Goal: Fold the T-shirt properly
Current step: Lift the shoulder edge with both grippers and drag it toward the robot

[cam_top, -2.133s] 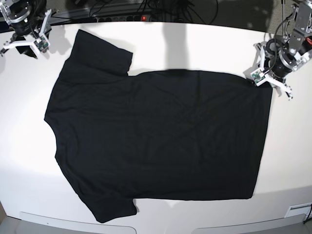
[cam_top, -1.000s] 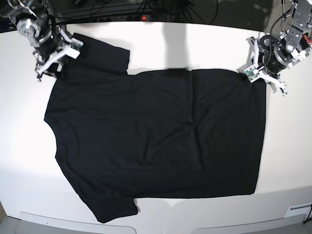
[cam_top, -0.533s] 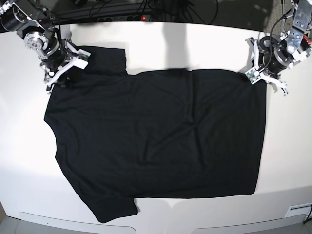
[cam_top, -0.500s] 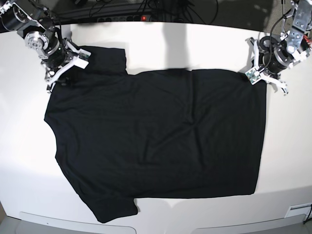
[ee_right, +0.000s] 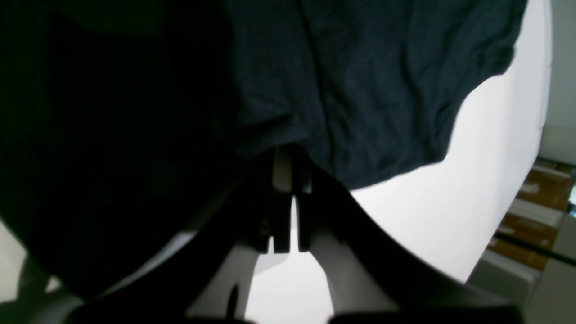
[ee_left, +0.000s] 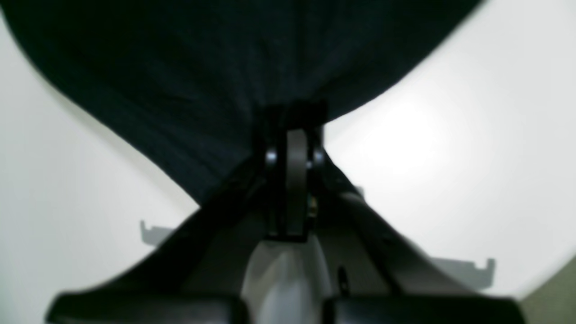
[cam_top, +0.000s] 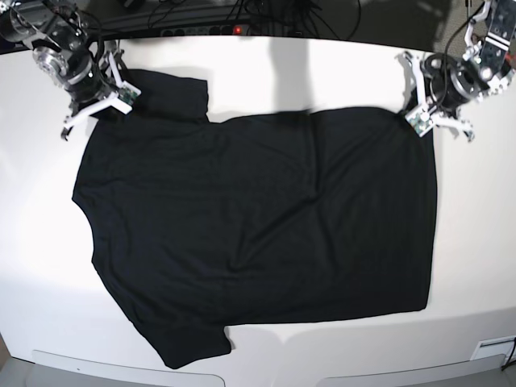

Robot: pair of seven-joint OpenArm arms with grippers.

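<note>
The right gripper [cam_top: 101, 95] has now closed on the sleeve corner of the black T-shirt [cam_top: 258, 226]; a moment ago its jaws were open there. The sleeve edge has bunched up a little. The left gripper [cam_top: 423, 115] stays pinched tight on the shirt's far hem corner, which has pulled slightly inward. The shirt lies spread flat, plain side up, on the white table [cam_top: 476, 242]. Black cables [cam_top: 242, 12] run behind the table, away from the shirt.

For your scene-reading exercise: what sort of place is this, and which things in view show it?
Probably a robotics lab workbench: a bare white table with one black T-shirt spread flat, two robot arms at its far corners, and cables with a power strip behind.
</note>
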